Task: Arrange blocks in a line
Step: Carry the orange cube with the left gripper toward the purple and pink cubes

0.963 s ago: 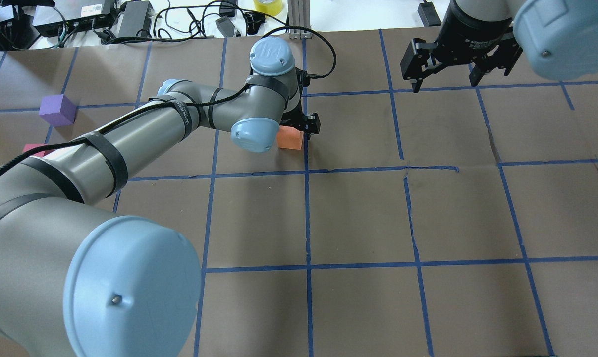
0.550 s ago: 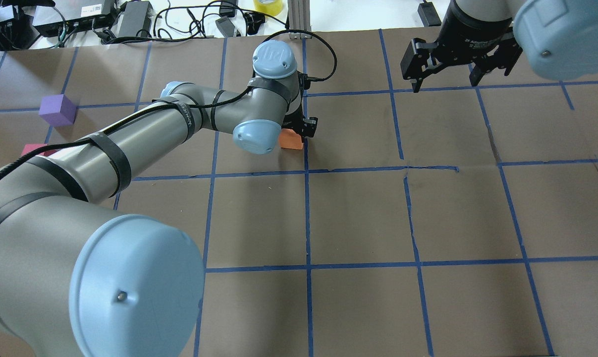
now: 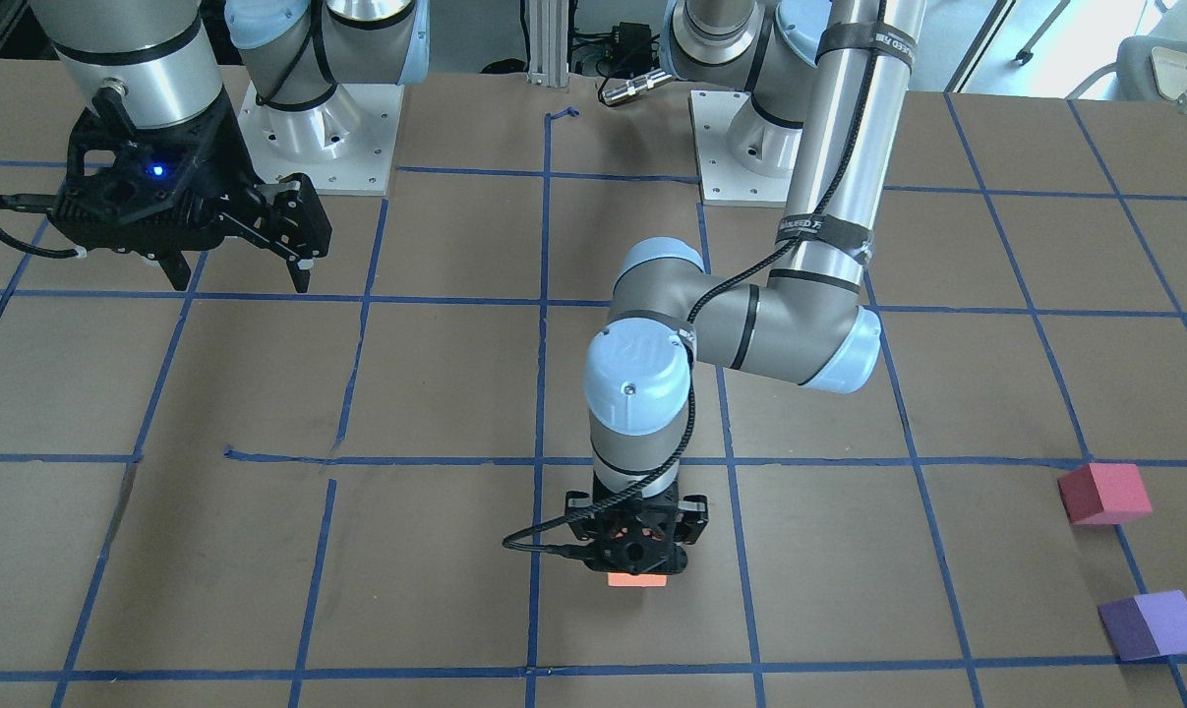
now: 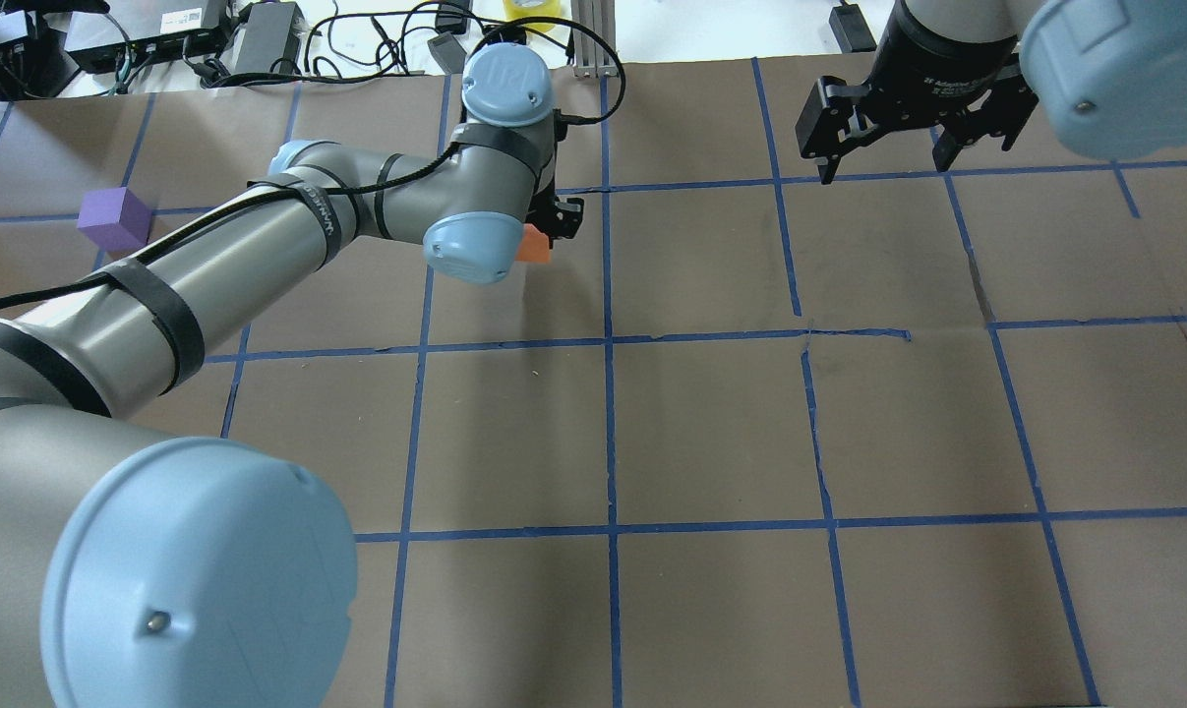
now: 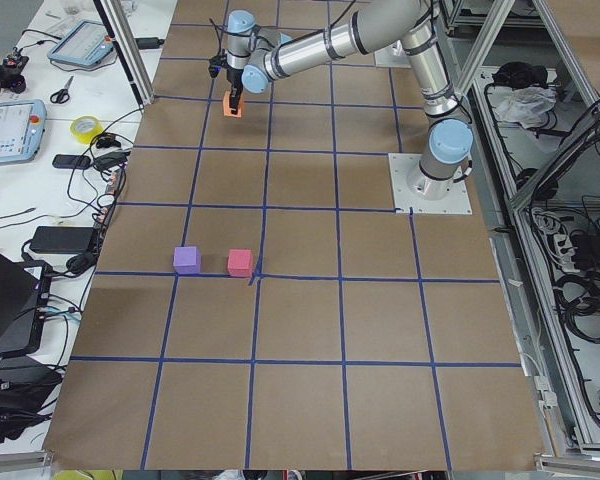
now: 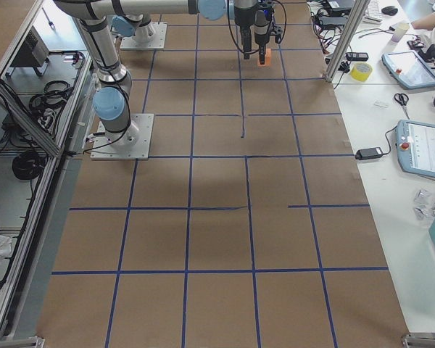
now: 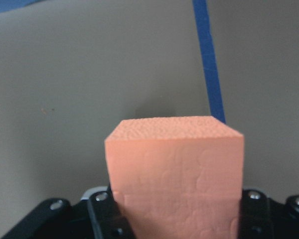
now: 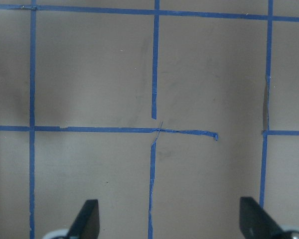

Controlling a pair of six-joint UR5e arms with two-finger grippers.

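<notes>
While the left tool (image 3: 638,562) pinches the orange block (image 3: 637,580), red block (image 3: 1104,492) and purple block (image 3: 1154,626) sit near the worktop's (image 3: 436,393) left edge; right tool (image 3: 239,278) spread, empty. No line yet.

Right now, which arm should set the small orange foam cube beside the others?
Left. The left gripper holds the orange cube; red-pink cube and purple cube lie on its side. The right gripper is open.

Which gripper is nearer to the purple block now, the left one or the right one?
Left. The left gripper, shut on the orange block, is mid-table, nearer the purple block; the right gripper hangs open over the opposite side.
</notes>
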